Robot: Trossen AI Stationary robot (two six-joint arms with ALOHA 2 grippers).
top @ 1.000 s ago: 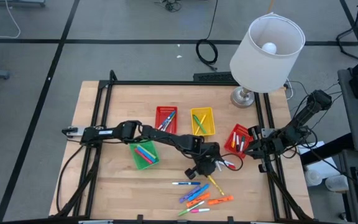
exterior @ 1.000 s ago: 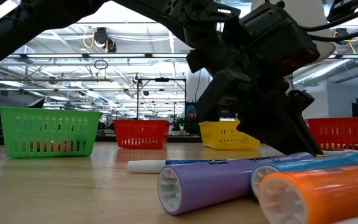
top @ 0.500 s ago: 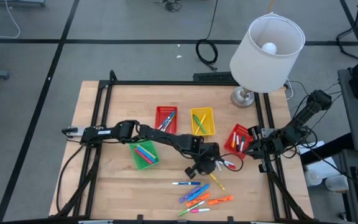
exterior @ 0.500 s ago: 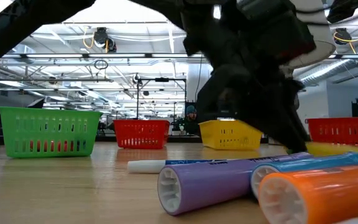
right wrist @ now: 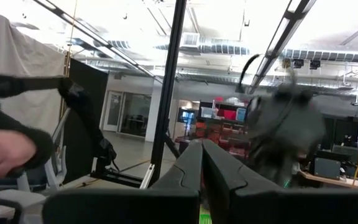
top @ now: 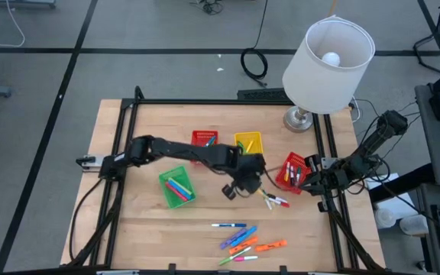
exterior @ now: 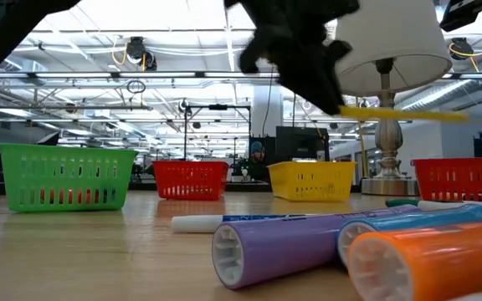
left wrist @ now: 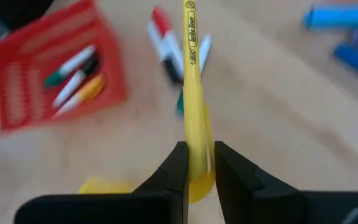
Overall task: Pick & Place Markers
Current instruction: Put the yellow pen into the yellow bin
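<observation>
Left wrist view: left gripper (left wrist: 199,163) clamps yellow marker (left wrist: 192,81).

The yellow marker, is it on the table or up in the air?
In the air. The left gripper holds the yellow marker above the table.

The left gripper (top: 244,181) hangs above the wooden table (top: 128,229), holding a thin yellow plastic marker (left wrist: 192,81); the red mesh basket (top: 291,169) sits just to its right, loose markers (top: 244,238) lying nearer the table's front edge.
</observation>
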